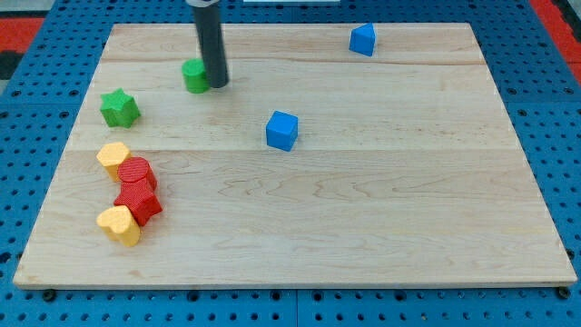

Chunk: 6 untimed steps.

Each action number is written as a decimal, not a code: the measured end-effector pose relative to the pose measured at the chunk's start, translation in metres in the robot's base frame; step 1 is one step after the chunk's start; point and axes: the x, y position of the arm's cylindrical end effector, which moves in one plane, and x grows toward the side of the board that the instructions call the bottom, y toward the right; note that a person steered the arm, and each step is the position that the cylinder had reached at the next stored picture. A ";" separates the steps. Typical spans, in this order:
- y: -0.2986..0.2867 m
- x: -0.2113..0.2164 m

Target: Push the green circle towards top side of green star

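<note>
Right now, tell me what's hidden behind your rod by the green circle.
My tip sits against the green circle on the view's right side, covering its edge. Behind the rod only bare wooden board shows.

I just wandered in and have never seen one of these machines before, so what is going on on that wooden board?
A robot arm ending in a dark rod is pushing small blocks about on a wooden board. My tip sits right against the green circle, on its right side in the view. The green star lies apart, lower and to the view's left. The circle is meant to end up at the star's top side and is not there yet. Two blue blocks, two red and two yellow ones sit untouched.
</note>
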 end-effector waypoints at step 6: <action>-0.076 -0.026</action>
